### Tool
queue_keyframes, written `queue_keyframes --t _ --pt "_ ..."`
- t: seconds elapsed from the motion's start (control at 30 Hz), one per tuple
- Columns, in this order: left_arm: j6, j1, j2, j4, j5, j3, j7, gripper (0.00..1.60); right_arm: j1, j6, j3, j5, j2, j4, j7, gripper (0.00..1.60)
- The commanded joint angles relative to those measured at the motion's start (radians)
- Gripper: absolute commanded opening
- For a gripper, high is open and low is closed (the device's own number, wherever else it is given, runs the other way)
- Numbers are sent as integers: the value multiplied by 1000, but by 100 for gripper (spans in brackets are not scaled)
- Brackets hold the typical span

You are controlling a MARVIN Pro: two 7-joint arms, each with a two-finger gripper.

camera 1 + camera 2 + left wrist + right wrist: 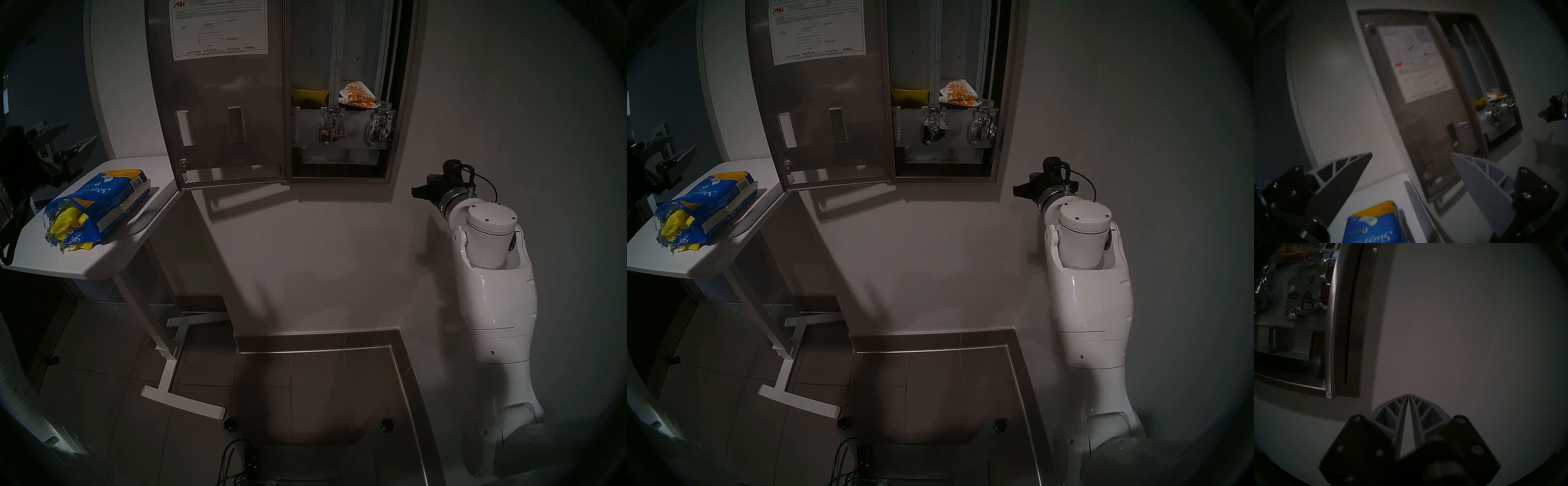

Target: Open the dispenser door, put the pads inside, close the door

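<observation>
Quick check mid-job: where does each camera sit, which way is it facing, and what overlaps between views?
Head pair: high up, looking down at the open dispenser door, table and right arm.
Left wrist: tilted, above the blue bag, facing the door; left gripper open.
Right wrist: facing bare wall beside the dispenser frame; right gripper shut, empty.
Shared: yellow pad inside, in head and left wrist views.

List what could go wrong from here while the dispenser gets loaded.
1. The yellow pads sit tangled in the torn blue bag; the open left end effector may lift the bag too.
2. The open dispenser door overhangs the white table; a lifting arm might bump it.
3. The yellow pad already inside could jam another.
</observation>
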Motion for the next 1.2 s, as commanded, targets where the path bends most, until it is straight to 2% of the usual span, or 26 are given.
queue_keyframes --t 0.0,0.07,0.27,0.53,0.7,0.83,1.17 --pt "-2 -6 87 115 4 30 -34 160 8 -3 0 1 1 -16 1 51" --pt "-10 -28 116 174 -11 53 -58 160 8 -3 0 1 1 -17 1 51" --pt "-15 -86 136 263 -43 104 -80 160 8 -3 0 1 1 -17 1 51" --pt "-39 -140 148 341 -60 158 -76 160 8 -3 0 2 1 -17 1 51" --pt "-37 -173 160 379 -68 189 -70 160 8 -3 0 2 1 -17 0 51" --pt "-48 -206 182 404 -62 241 -61 160 8 -3 0 2 1 -17 0 51" --pt "-43 -276 194 401 -66 337 -21 160 8 -3 0 3 2 -17 0 51"
